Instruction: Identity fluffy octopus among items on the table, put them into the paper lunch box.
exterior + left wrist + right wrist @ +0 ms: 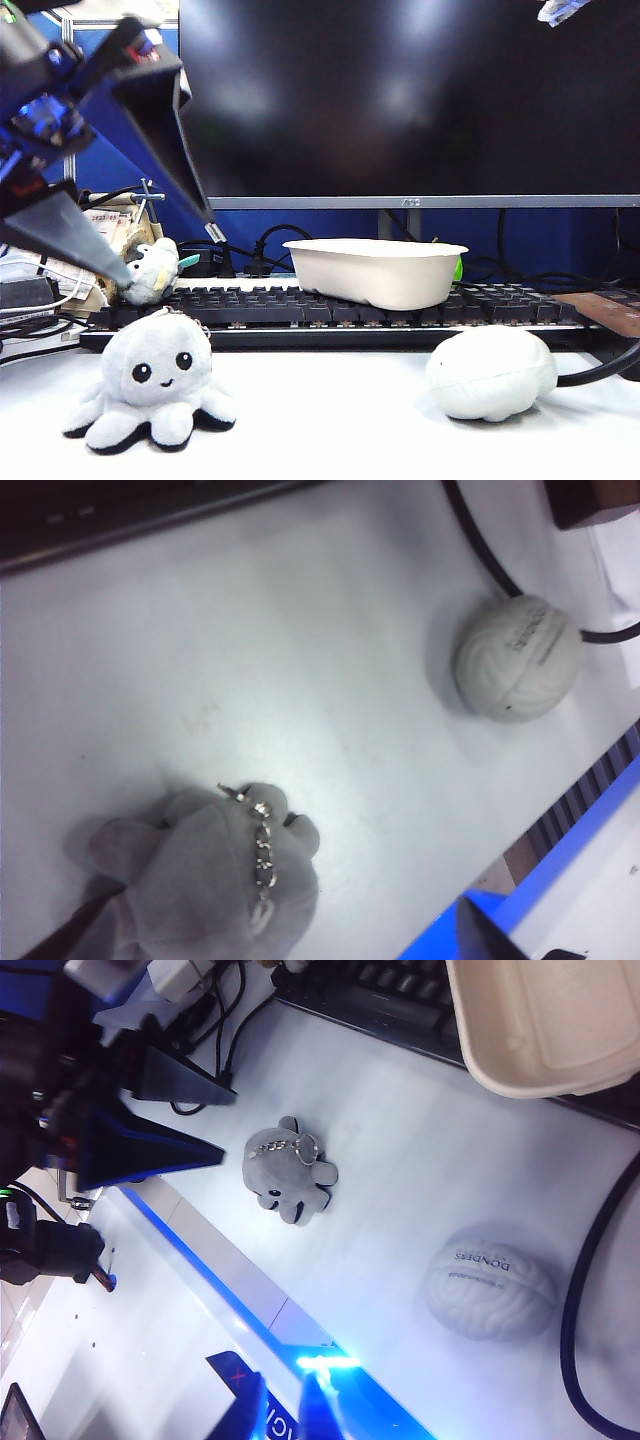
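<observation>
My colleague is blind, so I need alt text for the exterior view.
A white fluffy octopus sits on the table beneath the open left gripper. Behind it, the paper lunch box rests on a keyboard.

This looks like an office or lab desk: a large dark monitor (400,100) stands behind a black keyboard (330,310) on a white worktop (350,420), with cables (270,245) and, possibly, papers (100,235) piled against blue partition panels (330,225).
</observation>
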You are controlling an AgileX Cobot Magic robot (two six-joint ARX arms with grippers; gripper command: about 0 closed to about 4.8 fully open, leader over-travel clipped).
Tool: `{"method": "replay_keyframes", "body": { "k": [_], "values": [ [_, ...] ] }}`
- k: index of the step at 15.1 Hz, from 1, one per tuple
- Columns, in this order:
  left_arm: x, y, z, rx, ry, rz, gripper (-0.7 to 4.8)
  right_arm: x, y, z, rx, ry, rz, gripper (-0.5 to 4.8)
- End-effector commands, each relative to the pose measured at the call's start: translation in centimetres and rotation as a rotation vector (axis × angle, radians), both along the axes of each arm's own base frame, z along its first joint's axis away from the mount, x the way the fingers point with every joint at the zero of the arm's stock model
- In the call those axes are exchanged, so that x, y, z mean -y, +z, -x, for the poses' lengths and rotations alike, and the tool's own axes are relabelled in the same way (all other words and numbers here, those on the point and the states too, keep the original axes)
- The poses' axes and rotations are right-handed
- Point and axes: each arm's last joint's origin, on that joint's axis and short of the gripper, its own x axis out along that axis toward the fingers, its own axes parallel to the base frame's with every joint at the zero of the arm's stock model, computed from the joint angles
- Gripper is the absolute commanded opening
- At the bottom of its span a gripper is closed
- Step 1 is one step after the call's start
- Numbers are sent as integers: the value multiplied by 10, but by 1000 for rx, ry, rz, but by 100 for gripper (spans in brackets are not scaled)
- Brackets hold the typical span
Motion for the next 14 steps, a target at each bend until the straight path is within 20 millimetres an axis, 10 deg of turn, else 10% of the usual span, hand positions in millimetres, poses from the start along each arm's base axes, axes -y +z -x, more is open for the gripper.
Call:
{"method": "replay_keyframes", "body": {
  "k": [1, 14],
  "values": [
    [1, -10, -2, -65, 0, -40, 438, 0, 2, 0, 16, 3, -6, 54],
    [40, -17, 16, 73, -76, -185, 437, 0, 2, 0, 21, 3, -8, 54]
  ]
}}
